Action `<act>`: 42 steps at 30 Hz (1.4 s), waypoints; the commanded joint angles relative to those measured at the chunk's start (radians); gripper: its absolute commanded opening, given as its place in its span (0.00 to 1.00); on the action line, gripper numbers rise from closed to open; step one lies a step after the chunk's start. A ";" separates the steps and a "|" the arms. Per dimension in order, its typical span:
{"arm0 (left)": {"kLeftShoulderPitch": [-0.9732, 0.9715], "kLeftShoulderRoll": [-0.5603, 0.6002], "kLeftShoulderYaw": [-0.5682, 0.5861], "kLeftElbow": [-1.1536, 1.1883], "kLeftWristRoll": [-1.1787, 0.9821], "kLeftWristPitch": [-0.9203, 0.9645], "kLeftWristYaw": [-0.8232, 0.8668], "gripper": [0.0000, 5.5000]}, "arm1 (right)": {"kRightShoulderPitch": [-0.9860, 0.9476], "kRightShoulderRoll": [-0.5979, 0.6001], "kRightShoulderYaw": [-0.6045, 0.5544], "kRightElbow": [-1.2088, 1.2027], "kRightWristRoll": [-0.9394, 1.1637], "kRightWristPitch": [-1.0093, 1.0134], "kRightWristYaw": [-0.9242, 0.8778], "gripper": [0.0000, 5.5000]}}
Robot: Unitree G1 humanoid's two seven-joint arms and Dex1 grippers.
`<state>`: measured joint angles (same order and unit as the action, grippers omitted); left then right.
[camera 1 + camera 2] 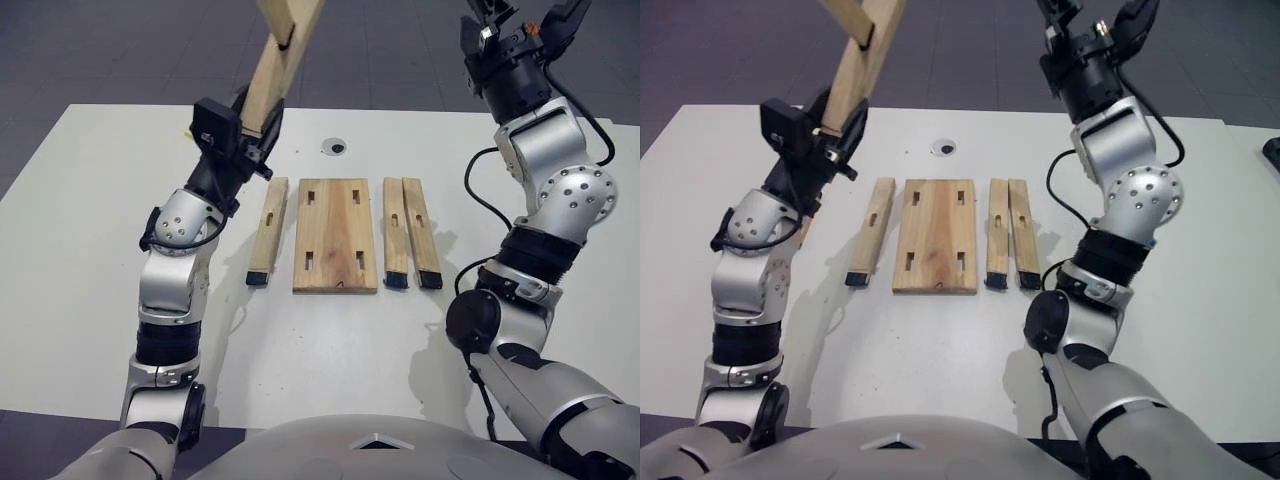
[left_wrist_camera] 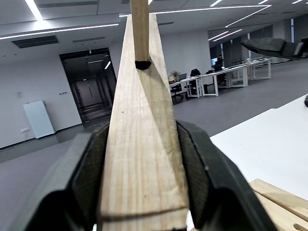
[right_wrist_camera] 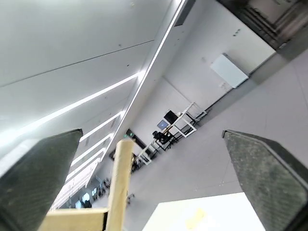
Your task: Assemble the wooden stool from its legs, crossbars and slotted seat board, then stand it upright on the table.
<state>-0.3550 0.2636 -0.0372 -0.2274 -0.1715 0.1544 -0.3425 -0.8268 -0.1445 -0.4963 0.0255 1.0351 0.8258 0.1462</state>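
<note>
Office desks (image 2: 236, 77) behind, left end effector (image 2: 144, 163) clamping leg (image 2: 138, 106), seat board (image 1: 336, 235) on table (image 1: 90, 210).

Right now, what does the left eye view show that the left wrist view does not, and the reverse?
Left eye view: the slotted seat board flat on the table, one leg on its left, two legs on its right. Left wrist view: the office behind, with desks and a doorway. Both: the left gripper, its fingers clamped on a raised leg carrying a crossbar.
</note>
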 commanded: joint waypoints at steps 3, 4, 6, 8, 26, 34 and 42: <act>-0.028 -0.012 -0.061 0.010 0.035 -0.054 -0.047 0.37 | -0.015 -0.038 0.120 0.041 -0.036 -0.001 0.136 0.98; -0.026 -0.015 -0.070 0.005 0.037 -0.057 -0.052 0.37 | -0.021 -0.039 0.132 0.062 -0.051 -0.012 0.144 0.98; -0.019 -0.018 -0.080 -0.005 0.040 -0.057 -0.057 0.37 | -0.035 -0.039 0.142 0.105 -0.069 -0.028 0.157 0.98; -0.014 -0.022 -0.085 -0.014 0.041 -0.055 -0.056 0.37 | -0.050 -0.041 0.145 0.148 -0.086 -0.049 0.169 0.98; 0.006 -0.016 -0.112 -0.028 0.067 -0.058 -0.067 0.37 | -0.113 -0.030 0.122 0.265 -0.097 -0.089 0.203 0.66; 0.010 -0.014 -0.117 -0.021 0.080 -0.073 -0.071 0.37 | -0.095 -0.014 0.124 0.260 -0.091 -0.075 0.201 0.44; 0.009 -0.018 -0.119 -0.010 0.087 -0.080 -0.065 0.37 | -0.075 -0.022 0.118 0.232 -0.065 -0.037 0.187 0.25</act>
<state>-0.3418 0.2460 -0.1562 -0.2399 -0.1004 0.0918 -0.4068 -0.9164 -0.1599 -0.3787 0.2818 0.9723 0.7676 0.3512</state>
